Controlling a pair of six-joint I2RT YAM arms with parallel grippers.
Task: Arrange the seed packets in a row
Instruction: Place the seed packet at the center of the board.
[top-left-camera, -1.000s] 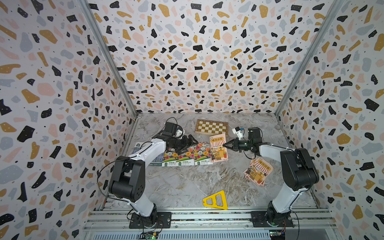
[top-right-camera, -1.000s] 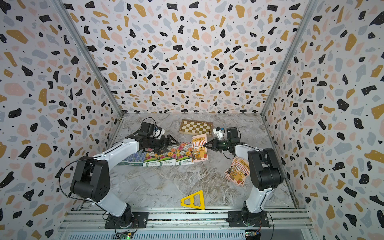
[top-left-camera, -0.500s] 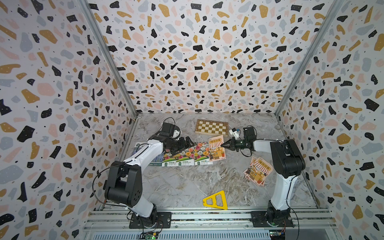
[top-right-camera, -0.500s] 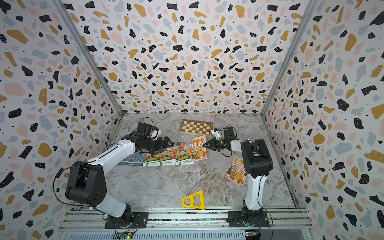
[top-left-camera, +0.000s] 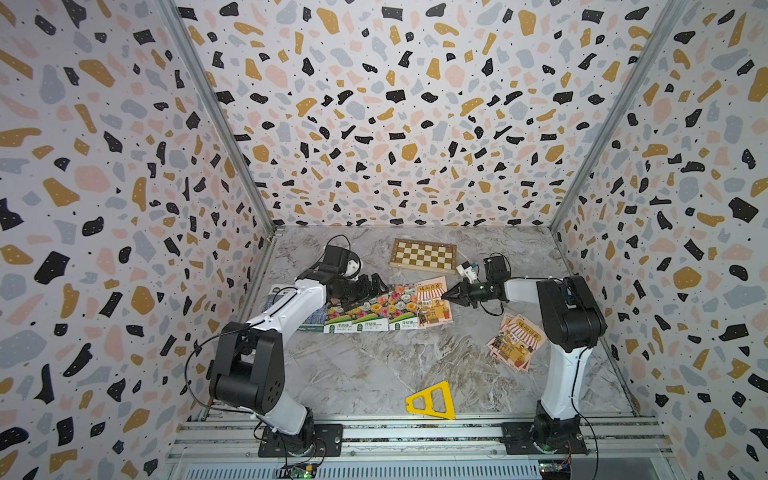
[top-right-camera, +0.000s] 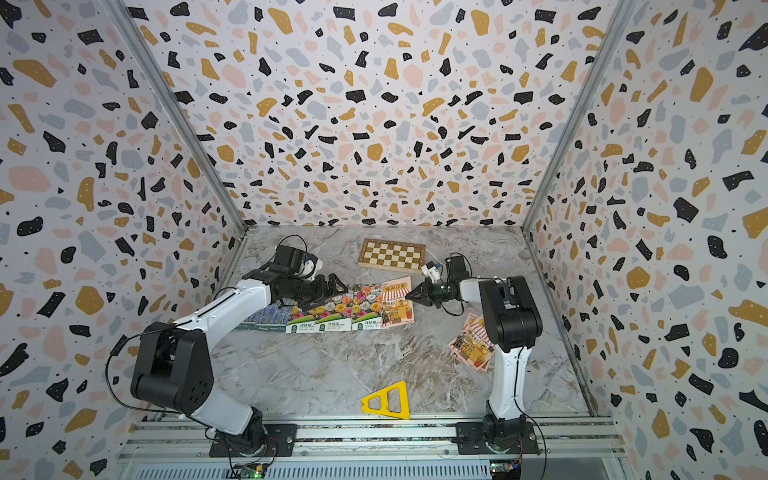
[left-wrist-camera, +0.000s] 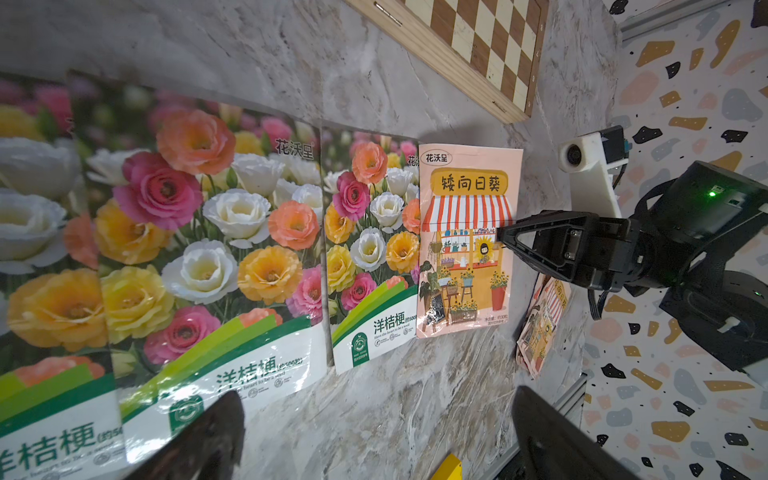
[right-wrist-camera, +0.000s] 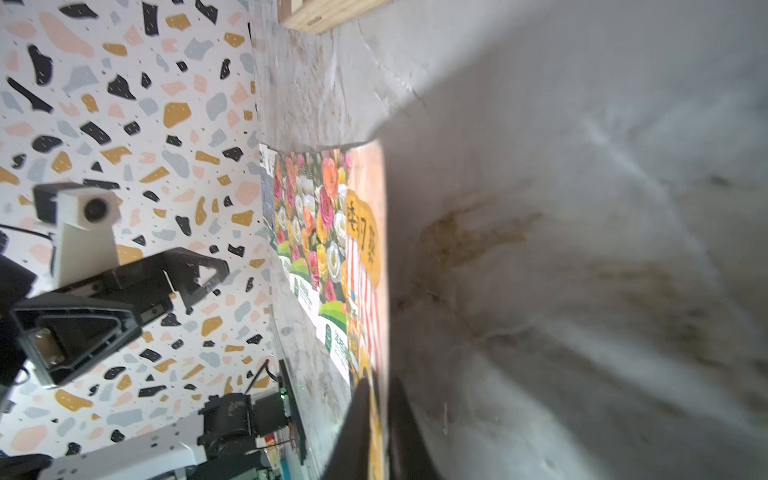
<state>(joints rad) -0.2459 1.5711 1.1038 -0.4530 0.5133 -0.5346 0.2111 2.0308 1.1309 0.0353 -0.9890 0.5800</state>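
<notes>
At the far left of the grey marble table (top-left-camera: 374, 365) lie the flat, shiny purple lavender seed packets (top-right-camera: 268, 316). They are partly under the left arm. The left claw (top-left-camera: 380, 286) hangs just above the row, spread wide and holding nothing.

Next come three shiny flower seed packets (top-left-camera: 374, 313) with white and green labels. They lie side by side and lap over each other a little. The pink seed packet (top-left-camera: 432, 305) with the orange shop drawing ends the row, and its edge lies over the last flower packet.

Behind it, apart, sits the brown and cream wooden chessboard (top-left-camera: 423, 254). Near the front edge lies the yellow plastic triangle (top-left-camera: 445, 399), well apart from the row.

The right claw (top-left-camera: 445, 296) is at the pink packet's right edge. Its fingers are close together with that edge between them, but I cannot tell if they squeeze it.

Farther right, next to the right arm, two more pink shop packets (top-left-camera: 513, 340) lie in a small pile, away from the row.
</notes>
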